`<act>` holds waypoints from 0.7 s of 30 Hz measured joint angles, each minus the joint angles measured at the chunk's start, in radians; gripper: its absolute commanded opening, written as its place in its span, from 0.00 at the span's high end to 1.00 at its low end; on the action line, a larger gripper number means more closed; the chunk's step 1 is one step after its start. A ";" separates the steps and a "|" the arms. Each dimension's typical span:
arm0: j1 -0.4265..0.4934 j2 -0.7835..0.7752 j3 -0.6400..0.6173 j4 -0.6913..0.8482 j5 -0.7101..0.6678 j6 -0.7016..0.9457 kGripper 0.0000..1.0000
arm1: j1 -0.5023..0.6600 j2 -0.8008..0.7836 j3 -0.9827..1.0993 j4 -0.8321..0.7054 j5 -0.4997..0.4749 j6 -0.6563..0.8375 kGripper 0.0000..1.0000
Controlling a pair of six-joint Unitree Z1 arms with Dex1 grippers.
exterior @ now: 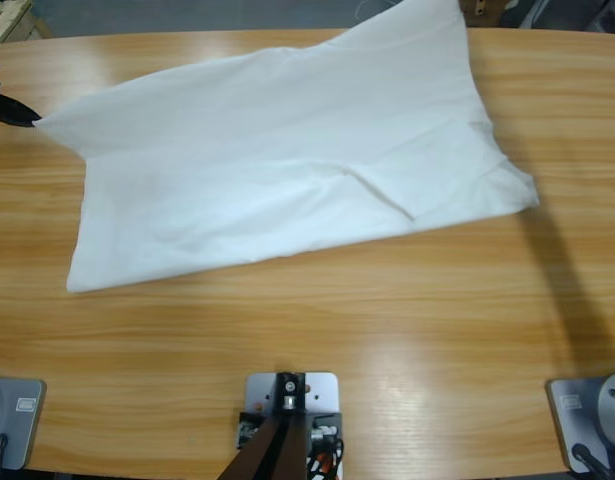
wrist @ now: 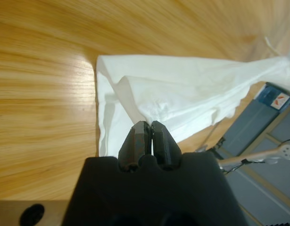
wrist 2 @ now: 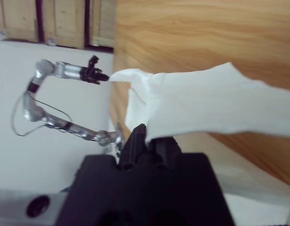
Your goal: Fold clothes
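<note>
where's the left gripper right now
The left gripper sits at the left edge of the high view, above the table, shut on a corner of the white T-shirt.

Left gripper (wrist: 148, 136): jaws closed on a fold of the white T-shirt (wrist: 182, 94). Cloth stretches away over the wooden table (wrist: 41, 94), lifted toward the far end.

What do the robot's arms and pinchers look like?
Each gripper has two black ridged jaws on a chunky black body: the left gripper, the right gripper. In the right wrist view, the left arm is thin, silver, with black joints and a looping cable.
</note>
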 measured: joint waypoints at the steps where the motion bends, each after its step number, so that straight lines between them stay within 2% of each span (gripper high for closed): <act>1: 0.001 0.000 0.002 0.000 0.000 0.003 1.00 | 0.000 -0.018 0.000 0.001 -0.017 -0.015 1.00; 5: 0.002 0.000 0.016 0.002 0.000 0.013 1.00 | 0.000 -0.101 0.006 0.003 -0.084 -0.088 1.00; 9: 0.002 0.000 0.044 0.002 0.001 0.027 1.00 | 0.000 -0.181 0.106 0.004 -0.116 -0.152 1.00; 18: -0.002 0.001 0.051 0.002 -0.018 0.061 1.00 | 0.000 -0.190 0.303 0.004 -0.127 -0.199 1.00; 21: -0.031 0.007 0.051 0.002 -0.034 0.063 1.00 | 0.000 -0.190 0.356 0.004 -0.136 -0.226 1.00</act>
